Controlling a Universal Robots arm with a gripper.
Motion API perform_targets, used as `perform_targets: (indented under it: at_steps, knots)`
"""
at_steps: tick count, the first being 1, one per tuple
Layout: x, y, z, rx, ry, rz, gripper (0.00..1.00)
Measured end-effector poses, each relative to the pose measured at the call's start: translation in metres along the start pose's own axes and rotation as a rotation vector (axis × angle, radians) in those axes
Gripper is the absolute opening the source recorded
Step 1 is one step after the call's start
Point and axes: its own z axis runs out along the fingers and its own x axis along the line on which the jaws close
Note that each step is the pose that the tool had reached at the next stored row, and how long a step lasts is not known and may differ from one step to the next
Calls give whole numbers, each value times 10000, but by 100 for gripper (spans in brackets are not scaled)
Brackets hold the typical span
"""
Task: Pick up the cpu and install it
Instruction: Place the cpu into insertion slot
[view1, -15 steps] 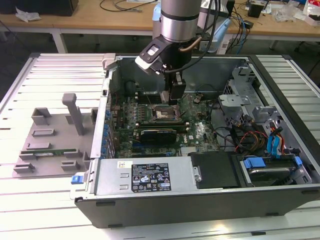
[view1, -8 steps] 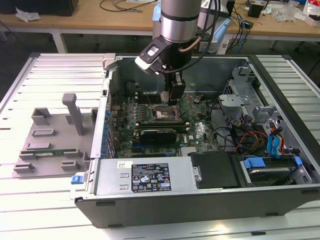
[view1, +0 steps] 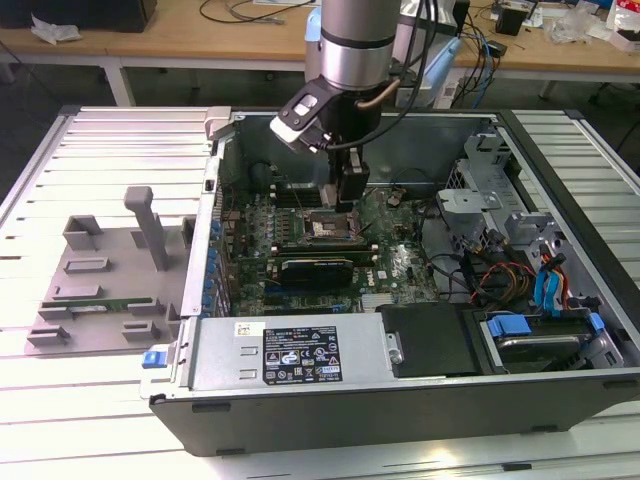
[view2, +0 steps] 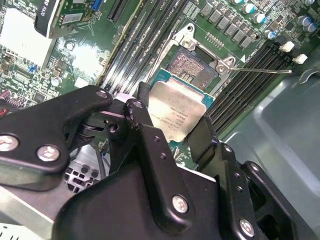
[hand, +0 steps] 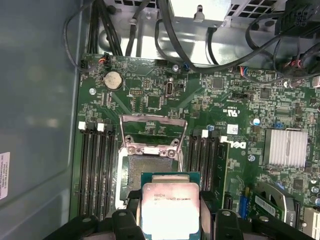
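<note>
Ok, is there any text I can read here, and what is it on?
None can be quoted.
Engraving on the cpu, held in the tool: too small to read.
Printed label on the grey metal box: too small to read.
White print on the motherboard: too small to read.

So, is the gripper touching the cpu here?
Touching. In the second wrist view the gripper's two black fingers press against opposite edges of the cpu, no gap showing.

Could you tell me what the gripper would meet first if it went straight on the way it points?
The gripper, shut on the cpu, would probably reach the open socket first; depth is unclear.
</note>
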Motion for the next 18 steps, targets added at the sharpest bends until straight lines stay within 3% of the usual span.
perform_targets:
  at_steps: [18]
  knots:
    - [5, -1, 193, 0, 0, 5, 55]
